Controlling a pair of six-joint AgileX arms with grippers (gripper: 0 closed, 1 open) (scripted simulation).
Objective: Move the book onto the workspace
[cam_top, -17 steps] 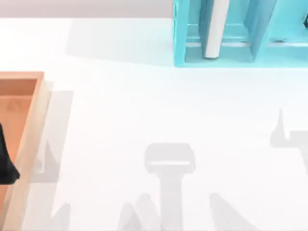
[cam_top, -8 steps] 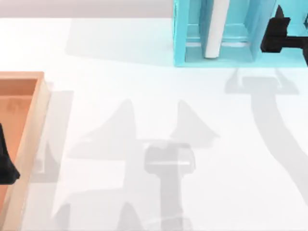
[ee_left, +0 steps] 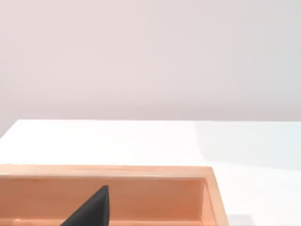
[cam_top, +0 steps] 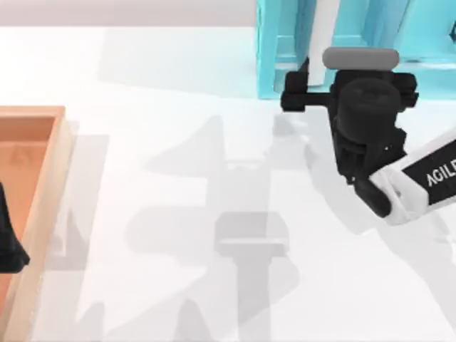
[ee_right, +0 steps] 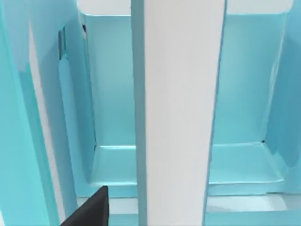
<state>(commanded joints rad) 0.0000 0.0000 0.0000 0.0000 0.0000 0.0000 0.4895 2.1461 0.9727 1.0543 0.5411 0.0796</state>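
Observation:
The book stands upright in a compartment of the turquoise shelf, its white page edges facing out; in the right wrist view the book looms close and dead ahead. My right gripper hovers open just in front of the shelf, pointing at the book without touching it; one dark fingertip shows beside the book's teal cover. The workspace is the broad white tabletop in front of the shelf. My left gripper stays parked, open, over the wooden tray at the left edge.
The turquoise shelf unit stands at the back right, with divider walls on either side of the book. An orange-brown wooden tray lies along the left edge of the table, and its rim appears in the left wrist view.
My right arm has swung in from the far right and come forward-left, now standing in front of the book's compartment. The book and left arm have not moved.

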